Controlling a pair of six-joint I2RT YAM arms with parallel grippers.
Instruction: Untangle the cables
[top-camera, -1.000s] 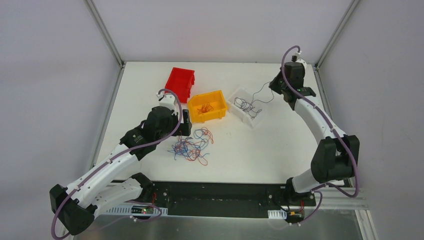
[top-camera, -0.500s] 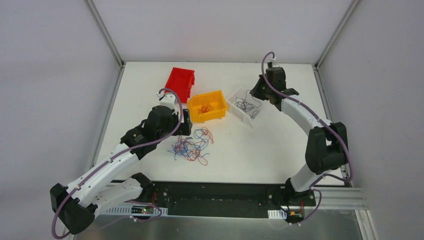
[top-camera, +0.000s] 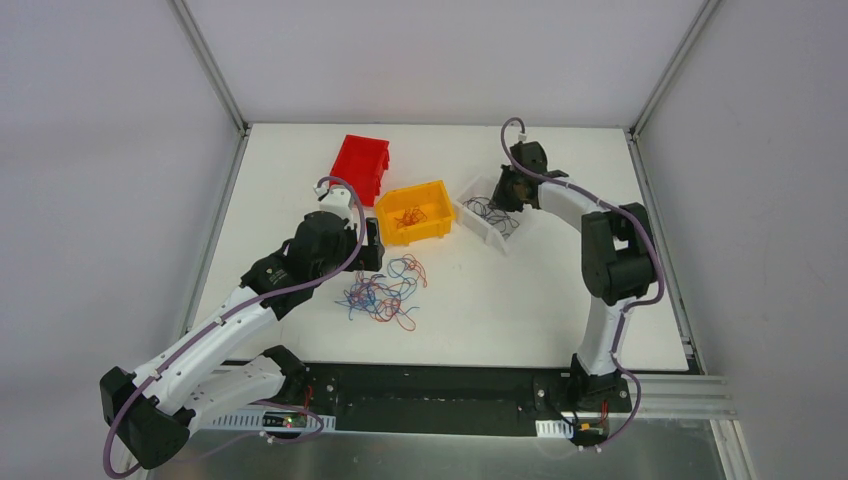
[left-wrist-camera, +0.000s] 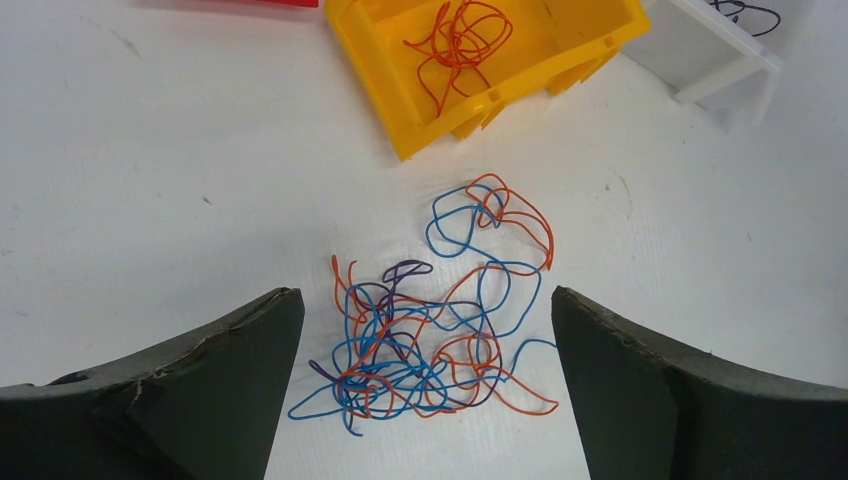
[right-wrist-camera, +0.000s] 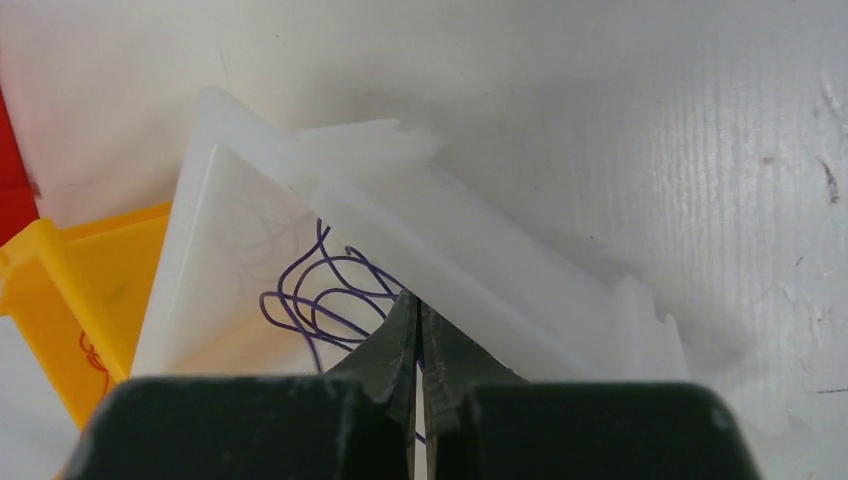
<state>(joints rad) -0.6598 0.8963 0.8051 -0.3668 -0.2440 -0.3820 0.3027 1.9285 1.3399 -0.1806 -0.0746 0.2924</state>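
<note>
Jaws of the left gripper stand wide apart with nothing between them. Those of the right gripper are pressed together, apparently pinching a dark cable in the white bin.

From above, the tangled cables lie on the tabletop left of its middle, just beside the left gripper. Toward the far edge sit a red bin, a yellow bin holding orange cables, and then the white bin.

The left wrist view shows blue, orange and dark strands interlaced between the spread fingers. They look very light, limp and springy, so pulling one would likely drag the whole clump. An outlying loop on the side nearest the yellow bin seems a better hold than the knotted core, though that bin's wall stands near it.

In the right wrist view the dark loops run up to the closed fingertips inside the white bin. So fine a strand could slip free or snag on the rim.
</note>
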